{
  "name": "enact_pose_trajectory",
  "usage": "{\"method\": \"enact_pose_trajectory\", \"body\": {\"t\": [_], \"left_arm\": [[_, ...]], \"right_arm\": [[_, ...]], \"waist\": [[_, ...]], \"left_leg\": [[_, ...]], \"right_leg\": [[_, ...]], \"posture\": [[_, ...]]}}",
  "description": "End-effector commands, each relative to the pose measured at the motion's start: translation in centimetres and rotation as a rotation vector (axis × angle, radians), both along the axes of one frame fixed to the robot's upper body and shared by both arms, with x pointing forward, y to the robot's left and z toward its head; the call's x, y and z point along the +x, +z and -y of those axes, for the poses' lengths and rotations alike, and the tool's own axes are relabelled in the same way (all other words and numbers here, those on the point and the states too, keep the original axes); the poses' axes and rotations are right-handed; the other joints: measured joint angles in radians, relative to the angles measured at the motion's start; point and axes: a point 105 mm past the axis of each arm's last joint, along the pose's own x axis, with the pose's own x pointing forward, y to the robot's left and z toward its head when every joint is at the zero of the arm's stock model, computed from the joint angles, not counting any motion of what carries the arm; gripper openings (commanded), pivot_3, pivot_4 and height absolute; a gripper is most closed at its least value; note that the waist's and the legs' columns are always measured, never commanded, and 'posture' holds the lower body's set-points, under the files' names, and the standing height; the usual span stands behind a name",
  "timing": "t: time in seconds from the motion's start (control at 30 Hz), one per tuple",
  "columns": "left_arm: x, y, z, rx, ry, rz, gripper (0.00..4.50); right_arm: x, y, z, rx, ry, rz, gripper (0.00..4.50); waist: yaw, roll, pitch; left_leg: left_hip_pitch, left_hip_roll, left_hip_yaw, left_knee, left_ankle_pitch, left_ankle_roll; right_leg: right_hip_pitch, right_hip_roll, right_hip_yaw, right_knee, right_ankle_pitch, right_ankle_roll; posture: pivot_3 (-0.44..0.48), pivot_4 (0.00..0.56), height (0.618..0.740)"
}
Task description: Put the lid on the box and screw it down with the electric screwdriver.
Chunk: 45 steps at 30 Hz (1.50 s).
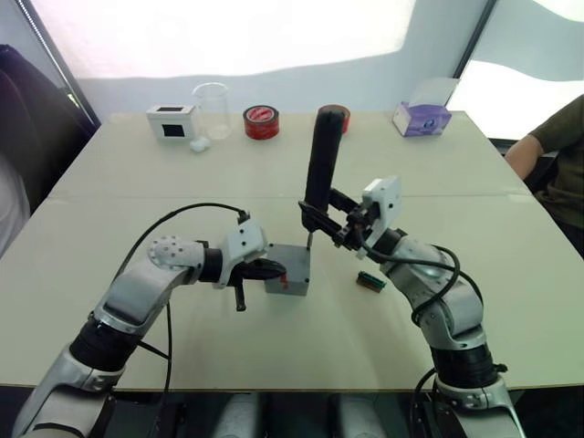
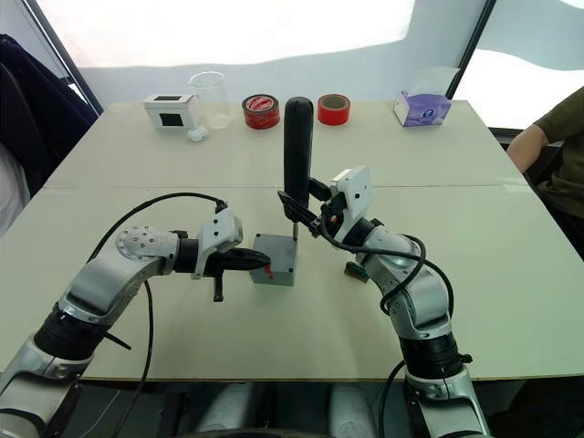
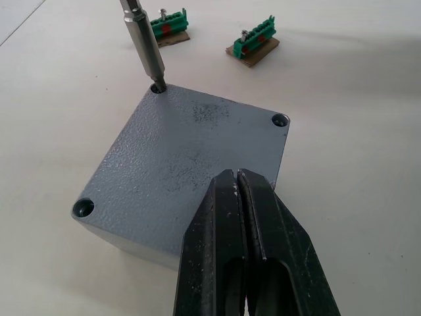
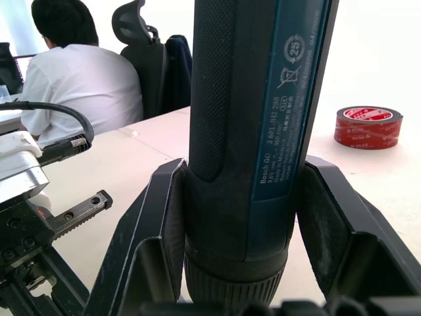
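The box (image 1: pixel 289 271) is placed near the table (image 1: pixel 137 182) centre, with the lid (image 3: pixel 191 158) seated on it. The electric screwdriver (image 1: pixel 320 162) is held upright over the lid's far corner. A small connector (image 1: pixel 370 281) lies to the right. Along the far edge are set a white box (image 1: pixel 172 120), beaker (image 1: pixel 212 109), two tape rolls (image 1: pixel 261 121) and a tissue box (image 1: pixel 422 117)

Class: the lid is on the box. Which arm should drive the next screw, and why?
Right. The right gripper holds the electric screwdriver upright, bit in a corner hole of the lid; the shut left gripper rests on it.
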Motion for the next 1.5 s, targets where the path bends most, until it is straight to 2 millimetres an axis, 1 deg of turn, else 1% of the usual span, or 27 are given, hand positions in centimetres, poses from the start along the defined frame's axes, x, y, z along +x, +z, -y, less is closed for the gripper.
{"method": "enact_pose_trajectory", "body": {"t": [0.03, 0.1, 0.13, 0.23, 0.3, 0.33, 0.37, 0.43, 0.53, 0.57, 0.6, 0.63, 0.67, 0.7, 0.73, 0.77, 0.8, 0.83, 0.9, 0.97, 1.03, 1.07, 1.17, 1.23, 1.27, 1.37, 1.5], "left_arm": [[-0.1, -1.2, -0.3, 0.022, 0.013, -0.039, 0.0], [0.0, -1.2, -0.2, 0.021, 0.013, -0.039, 0.0], [0.0, -1.2, -0.2, 0.02, 0.012, -0.04, 0.0], [0.0, -1.4, -0.1, 0.013, 0.011, -0.043, 0.0], [0.1, -1.2, -0.1, -0.007, 0.014, -0.034, 0.0], [0.2, -1.0, -0.1, -0.016, 0.018, -0.03, 0.0], [0.2, -0.5, 0.0, -0.046, 0.017, -0.035, 0.0], [0.3, 0.2, 0.0, -0.088, 0.02, -0.042, 0.0], [0.7, 1.4, -0.1, -0.161, 0.034, -0.047, 0.0], [0.8, 2.2, -0.1, -0.203, 0.044, -0.045, 0.0], [1.0, 2.8, -0.1, -0.231, 0.05, -0.044, 0.0], [1.4, 4.1, -0.1, -0.291, 0.069, -0.028, 0.0], [1.6, 5.0, -0.2, -0.331, 0.082, -0.018, 0.0], [1.4, 6.3, -0.3, -0.362, 0.063, -0.012, 0.0], [0.8, 7.4, -0.3, -0.37, 0.029, -0.004, 0.0], [0.3, 8.0, -0.2, -0.367, 0.004, -0.002, 0.0], [-0.3, 8.2, -0.1, -0.343, -0.025, 0.002, 0.0], [-0.8, 8.1, 0.1, -0.315, -0.047, 0.007, 0.0], [-2.1, 7.7, 0.6, -0.243, -0.11, 0.019, 0.0], [-3.0, 7.5, 1.1, -0.195, -0.157, 0.044, 0.0], [-3.2, 7.5, 1.4, -0.185, -0.176, 0.064, 0.0], [-3.4, 7.8, 1.7, -0.191, -0.19, 0.066, 0.0], [-3.8, 7.8, 2.4, -0.168, -0.227, 0.077, 0.0], [-4.0, 6.9, 2.6, -0.129, -0.245, 0.071, 0.0], [-4.0, 6.2, 2.7, -0.093, -0.255, 0.071, 0.0], [-3.8, 5.2, 2.6, -0.045, -0.262, 0.081, 0.0], [-3.3, 5.7, 2.8, -0.083, -0.237, 0.084, 0.0]], "right_arm": [[-0.5, -3.0, -1.0, -0.046, 0.05, -0.114, 1.87], [-0.5, -2.8, -1.0, -0.045, 0.049, -0.109, 1.87], [-0.4, -2.4, -1.0, -0.042, 0.049, -0.095, 1.87], [-0.5, 0.9, -0.6, 0.01, 0.071, -0.017, 1.87], [-0.8, 2.9, -0.2, 0.025, 0.097, 0.022, 1.87], [-0.8, 3.6, -0.1, 0.029, 0.102, 0.03, 1.87], [-0.8, 5.6, 0.5, 0.044, 0.11, 0.056, 1.87], [-0.9, 8.7, 1.5, 0.065, 0.117, 0.093, 1.87], [-0.5, 12.9, 3.1, 0.117, 0.093, 0.111, 1.87], [0.0, 14.0, 4.0, 0.135, 0.058, 0.087, 1.87], [0.3, 14.6, 4.6, 0.147, 0.034, 0.065, 1.87], [1.0, 15.0, 5.8, 0.139, -0.001, -0.02, 1.87], [1.3, 15.2, 6.6, 0.133, -0.021, -0.081, 1.87], [1.9, 14.2, 8.1, 0.057, -0.073, -0.208, 1.87], [2.2, 12.5, 10.2, -0.049, -0.165, -0.341, 1.87], [2.2, 11.4, 11.9, -0.116, -0.233, -0.431, 1.87], [1.7, 9.5, 13.7, -0.182, -0.284, -0.559, 1.87], [1.0, 8.1, 14.9, -0.23, -0.315, -0.636, 1.87], [-0.9, 4.9, 17.4, -0.289, -0.336, -0.825, 1.87], [-2.0, 3.3, 18.8, -0.297, -0.348, -0.928, 1.87], [-2.4, 2.7, 19.5, -0.304, -0.366, -0.973, 1.87], [-2.5, 2.0, 19.9, -0.307, -0.384, -1.006, 1.87], [-2.6, 0.3, 20.5, -0.324, -0.416, -1.077, 1.87], [-2.5, -0.9, 20.9, -0.327, -0.445, -1.123, 1.87], [-2.4, -1.4, 21.2, -0.334, -0.474, -1.139, 1.87], [-2.2, -2.0, 21.5, -0.344, -0.504, -1.16, 1.87], [-1.9, -2.8, 21.9, -0.359, -0.541, -1.173, 1.87]], "waist": [[0.0, 0.0, 0.0], [0.0, 0.0, 0.0], [0.0, 0.0, 0.0], [0.0, 0.0, 0.0], [0.0, 0.0, 0.0], [0.001, 0.001, 0.001], [0.002, 0.001, 0.001], [0.001, 0.002, 0.004], [0.002, 0.003, 0.007], [0.002, 0.003, 0.009], [0.002, 0.003, 0.01], [0.002, 0.002, 0.01], [0.003, 0.001, 0.011], [0.005, 0.001, 0.013], [0.007, -0.001, 0.014], [0.013, -0.001, 0.014], [0.017, -0.002, 0.014], [0.023, -0.001, 0.014], [0.025, 0.0, 0.014], [0.023, 0.004, 0.017], [0.009, 0.013, 0.024], [-0.001, 0.016, 0.027], [-0.004, 0.014, 0.029], [-0.002, 0.014, 0.029], [-0.001, 0.014, 0.029], [0.001, 0.014, 0.029], [0.005, 0.014, 0.03]], "left_leg": [[0.0, 0.0, 0.0, -0.001, 0.0, 0.0], [0.001, 0.0, 0.0, -0.003, 0.0, 0.0], [0.001, 0.0, 0.0, -0.003, 0.0, 0.0], [0.001, 0.0, 0.0, -0.006, 0.0, 0.0], [0.001, 0.0, 0.0, -0.007, 0.0, 0.0], [0.001, 0.0, 0.0, -0.007, 0.0, 0.0], [0.0, 0.0, 0.0, -0.007, 0.0, 0.0], [-0.003, 0.0, 0.0, -0.008, 0.0, 0.0], [-0.017, 0.0, 0.0, -0.005, 0.003, -0.004], [-0.018, 0.0, 0.0, -0.005, 0.003, -0.004], [-0.019, 0.0, 0.0, -0.005, 0.003, -0.004], [-0.019, 0.0, 0.0, -0.006, 0.003, -0.004], [-0.019, 0.0, 0.0, -0.006, 0.003, -0.004], [-0.019, 0.0, -0.001, -0.006, 0.003, -0.004], [-0.02, -0.001, -0.001, -0.005, 0.003, -0.004], [-0.021, 0.0, -0.001, -0.003, 0.003, -0.004], [-0.025, 0.0, -0.004, -0.002, 0.003, -0.004], [-0.026, 0.0, -0.004, -0.001, 0.002, -0.003], [-0.03, 0.0, -0.003, 0.001, 0.001, -0.001], [-0.035, -0.001, -0.002, 0.005, -0.001, 0.003], [-0.035, -0.002, 0.003, 0.007, -0.002, 0.004], [-0.035, -0.002, 0.005, 0.008, -0.002, 0.005], [-0.033, 0.0, 0.006, 0.009, -0.002, 0.005], [-0.033, 0.001, 0.005, 0.009, -0.002, 0.005], [-0.033, 0.001, 0.005, 0.009, -0.002, 0.005], [-0.033, 0.0, 0.005, 0.009, -0.002, 0.005], [-0.034, 0.0, 0.005, 0.01, -0.002, 0.005]], "right_leg": [[0.0, 0.0, 0.0, 0.0, 0.0, 0.0], [0.0, 0.0, 0.0, -0.002, 0.0, 0.0], [0.0, 0.0, 0.0, -0.002, 0.0, 0.0], [-0.001, -0.001, 0.0, -0.003, 0.0, 0.0], [-0.001, -0.001, 0.0, -0.003, 0.0, 0.0], [-0.001, -0.001, 0.0, -0.004, 0.0, 0.0], [-0.001, -0.002, 0.0, -0.004, 0.0, 0.0], [-0.001, -0.002, 0.0, -0.004, 0.001, 0.0], [-0.016, -0.002, -0.001, 0.0, 0.002, -0.001], [-0.017, -0.002, -0.001, 0.0, 0.002, -0.001], [-0.017, -0.002, -0.001, 0.0, 0.002, -0.001], [-0.017, -0.002, -0.001, 0.0, 0.002, -0.001], [-0.017, -0.002, -0.001, -0.001, 0.002, -0.001], [-0.016, -0.002, -0.002, -0.001, 0.002, -0.001], [-0.016, -0.002, -0.002, -0.001, 0.002, -0.001], [-0.016, -0.002, -0.003, -0.002, 0.002, -0.001], [-0.017, -0.003, -0.004, -0.004, 0.002, -0.002], [-0.018, -0.003, -0.004, -0.006, 0.003, -0.003], [-0.019, -0.004, -0.004, -0.007, 0.003, -0.003], [-0.022, -0.003, -0.004, -0.007, 0.003, -0.003], [-0.022, -0.004, -0.002, -0.007, 0.003, -0.002], [-0.023, -0.004, -0.001, -0.007, 0.005, 0.001], [-0.022, -0.002, 0.0, -0.006, 0.006, 0.004], [-0.022, -0.001, -0.001, -0.005, 0.006, 0.004], [-0.021, -0.001, -0.001, -0.005, 0.006, 0.004], [-0.022, -0.001, -0.001, -0.005, 0.006, 0.004], [-0.022, -0.002, -0.001, -0.005, 0.007, 0.004]], "posture": [[0.0, 0.15, 0.74], [0.0, 0.15, 0.74], [0.0, 0.15, 0.74], [0.0, 0.15, 0.74], [0.0, 0.15, 0.74], [0.0, 0.15, 0.74], [0.0, 0.15, 0.74], [0.0, 0.15, 0.74], [0.0, 0.15, 0.74], [0.0, 0.15, 0.74], [0.0, 0.15, 0.74], [0.0, 0.15, 0.74], [0.0, 0.15, 0.74], [0.0, 0.15, 0.74], [0.0, 0.15, 0.74], [0.0, 0.15, 0.74], [0.0, 0.15, 0.74], [0.0, 0.15, 0.74], [0.0, 0.15, 0.74], [0.0, 0.15, 0.74], [0.0, 0.15, 0.74], [0.0, 0.15, 0.74], [0.0, 0.15, 0.74], [0.0, 0.15, 0.74], [0.0, 0.15, 0.74], [0.0, 0.15, 0.74], [0.0, 0.15, 0.74]]}}
